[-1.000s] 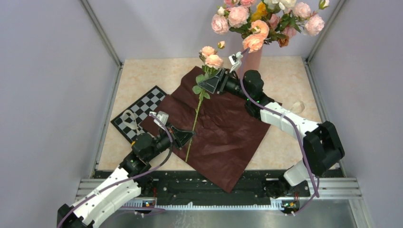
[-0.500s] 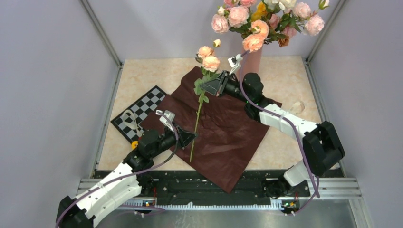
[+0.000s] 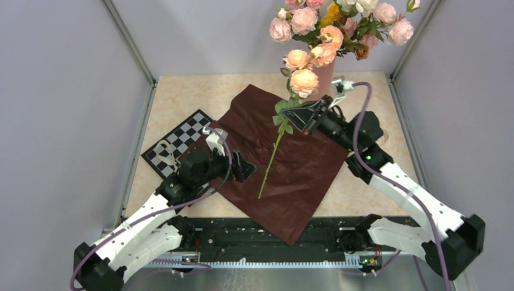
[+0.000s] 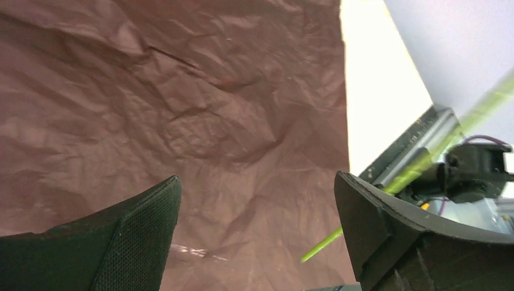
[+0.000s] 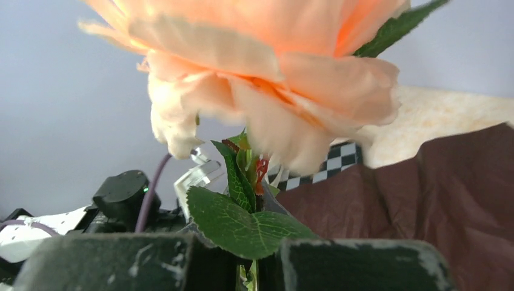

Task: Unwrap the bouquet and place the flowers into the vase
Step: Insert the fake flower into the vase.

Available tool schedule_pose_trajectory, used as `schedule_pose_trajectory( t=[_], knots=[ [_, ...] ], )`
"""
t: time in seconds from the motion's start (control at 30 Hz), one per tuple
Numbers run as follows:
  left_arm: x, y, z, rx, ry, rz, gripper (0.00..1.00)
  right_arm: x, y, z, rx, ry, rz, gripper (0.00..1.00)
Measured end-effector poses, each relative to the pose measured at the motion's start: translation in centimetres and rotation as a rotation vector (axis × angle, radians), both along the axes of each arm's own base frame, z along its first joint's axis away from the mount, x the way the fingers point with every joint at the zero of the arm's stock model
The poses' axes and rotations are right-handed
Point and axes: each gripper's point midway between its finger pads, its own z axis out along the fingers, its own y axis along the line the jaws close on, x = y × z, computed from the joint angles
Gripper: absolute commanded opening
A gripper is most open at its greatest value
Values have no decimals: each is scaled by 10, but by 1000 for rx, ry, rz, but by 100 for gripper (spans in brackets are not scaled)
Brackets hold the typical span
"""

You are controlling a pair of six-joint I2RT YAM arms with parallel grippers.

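Note:
A flower with peach blooms [image 3: 304, 82] and a long green stem [image 3: 271, 159] hangs tilted over the bouquet's dark red paper [image 3: 297, 176], which lies unfolded on the table. My right gripper [image 3: 305, 115] is shut on the stem among the leaves; in the right wrist view a bloom [image 5: 254, 73] and a leaf [image 5: 242, 224] rise above the gripper [image 5: 254, 267]. The left gripper [image 3: 247, 168] stands open left of the stem's lower end, apart from it. From the left wrist, the gripper [image 4: 257, 224] is empty over the paper [image 4: 182, 109], with the stem tip [image 4: 324, 245] by the right finger [image 4: 388, 236]. The salmon-pink vase [image 3: 327, 74] stands behind the blooms.
Larger pink, yellow and brown roses [image 3: 339, 24] fill the top of the vase. A checkerboard [image 3: 182, 139] lies left of the paper with a cream ribbon [image 3: 165, 153] on it. Grey walls enclose the table on three sides.
The left gripper has let go of the stem's lower end and opened wide. The right gripper has closed on the stem and carried the flower up and right, towards the vase.

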Motion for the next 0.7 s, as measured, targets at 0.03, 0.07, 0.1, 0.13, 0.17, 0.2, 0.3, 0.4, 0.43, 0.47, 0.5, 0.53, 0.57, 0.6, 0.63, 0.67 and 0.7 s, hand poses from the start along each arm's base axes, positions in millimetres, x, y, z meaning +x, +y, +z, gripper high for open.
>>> schedule_pose_trajectory(
  t=[0.03, 0.07, 0.1, 0.13, 0.17, 0.2, 0.3, 0.4, 0.43, 0.47, 0.5, 0.53, 0.57, 0.6, 0.63, 0.67, 0.7],
  knots=[
    [5, 3, 0, 27, 18, 14, 99, -6, -8, 9, -3, -29, -24, 0],
    [12, 6, 1, 46, 31, 34, 99, -10, -15, 16, -7, -50, -45, 0],
    [19, 10, 3, 66, 47, 52, 99, -13, -24, 25, -17, -74, -75, 0],
    [29, 15, 4, 89, 67, 76, 99, -15, -30, 34, -25, -97, -101, 0],
    [42, 22, 6, 107, 85, 108, 99, -16, -38, 46, -36, -125, -136, 0],
    [53, 31, 9, 121, 103, 137, 99, -16, -45, 59, -50, -150, -171, 0],
    [81, 59, 24, 167, 121, 217, 99, -17, -64, 112, -74, -245, -264, 0],
    [97, 78, 44, 209, 92, 257, 99, -21, -82, 174, -74, -361, -350, 0],
    [102, 85, 52, 221, 71, 273, 99, -22, -87, 193, -67, -401, -376, 0],
    [105, 90, 57, 226, 59, 284, 99, -24, -93, 212, -67, -441, -405, 0],
    [108, 96, 63, 232, 46, 298, 99, -24, -96, 226, -68, -473, -428, 0],
    [111, 102, 66, 230, 38, 313, 99, -23, -99, 238, -69, -501, -446, 0],
    [114, 110, 69, 225, 35, 333, 99, -23, -103, 256, -72, -545, -474, 0],
    [116, 116, 69, 223, 38, 348, 99, -23, -105, 266, -73, -573, -493, 0],
    [117, 122, 69, 221, 42, 365, 99, -21, -108, 278, -79, -603, -519, 0],
    [120, 129, 68, 217, 43, 386, 99, -20, -111, 291, -81, -635, -546, 0],
    [122, 136, 68, 214, 45, 403, 99, -18, -113, 303, -82, -666, -574, 0]
  ],
)
